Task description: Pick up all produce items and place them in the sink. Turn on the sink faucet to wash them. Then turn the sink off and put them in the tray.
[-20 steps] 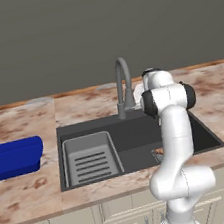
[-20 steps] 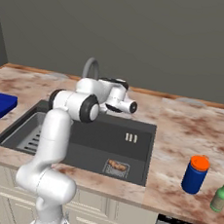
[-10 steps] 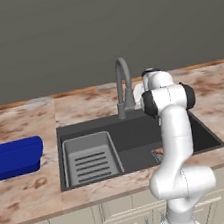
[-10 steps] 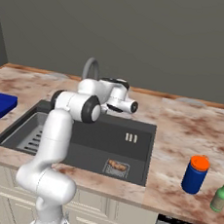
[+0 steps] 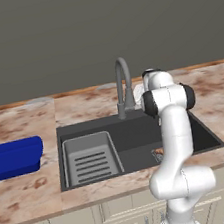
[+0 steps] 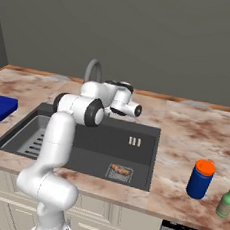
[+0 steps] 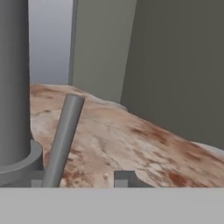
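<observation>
1. The claw (image 7: 81, 179) sits at the foot of the sink faucet (image 5: 123, 84), with the thin grey faucet lever (image 7: 63, 140) slanting up between its fingertips. Whether it grips the lever, I cannot tell.
2. The sink (image 5: 132, 136) lies below the claw. The orange-brown produce piece (image 6: 121, 170) rests on the drain grate, well below and apart.
3. The blue tray (image 5: 14, 157) stands on the marbled tabletop (image 6: 194, 140), far off beyond the sink's slatted rack (image 5: 90, 160).
</observation>
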You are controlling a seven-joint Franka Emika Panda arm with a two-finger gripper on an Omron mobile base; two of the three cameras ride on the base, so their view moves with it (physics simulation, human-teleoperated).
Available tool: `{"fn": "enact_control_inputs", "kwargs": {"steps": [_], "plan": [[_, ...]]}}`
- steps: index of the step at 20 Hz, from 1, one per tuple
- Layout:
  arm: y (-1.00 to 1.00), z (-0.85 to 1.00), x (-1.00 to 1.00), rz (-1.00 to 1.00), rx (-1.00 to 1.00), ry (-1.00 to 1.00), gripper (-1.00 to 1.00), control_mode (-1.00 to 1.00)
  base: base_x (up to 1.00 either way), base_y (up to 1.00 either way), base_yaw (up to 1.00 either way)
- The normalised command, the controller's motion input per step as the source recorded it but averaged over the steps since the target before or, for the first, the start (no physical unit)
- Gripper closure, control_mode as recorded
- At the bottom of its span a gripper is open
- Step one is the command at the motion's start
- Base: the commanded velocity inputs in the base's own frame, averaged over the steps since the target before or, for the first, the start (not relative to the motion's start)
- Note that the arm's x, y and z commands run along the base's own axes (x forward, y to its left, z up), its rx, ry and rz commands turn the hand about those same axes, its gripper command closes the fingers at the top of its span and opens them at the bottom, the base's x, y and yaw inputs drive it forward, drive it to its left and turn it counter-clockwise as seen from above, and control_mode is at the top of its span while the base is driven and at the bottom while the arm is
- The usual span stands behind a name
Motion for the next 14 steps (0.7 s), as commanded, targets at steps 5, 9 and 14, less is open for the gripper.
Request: {"fn": "enact_control_inputs", "kwargs": {"steps": [5, 9, 14], "plan": [[0.15, 0.0, 0.0, -0.11, 0.0, 0.0, 1.0, -1.0, 0.0, 0.0, 0.0], [0.07, 0.0, 0.0, -0.17, 0.0, 0.04, 1.0, -1.0, 0.0, 0.0, 0.0], [0.0, 0.0, 0.0, -0.13, 0.0, 0.05, 1.0, -1.0, 0.0, 0.0, 0.0]]}}
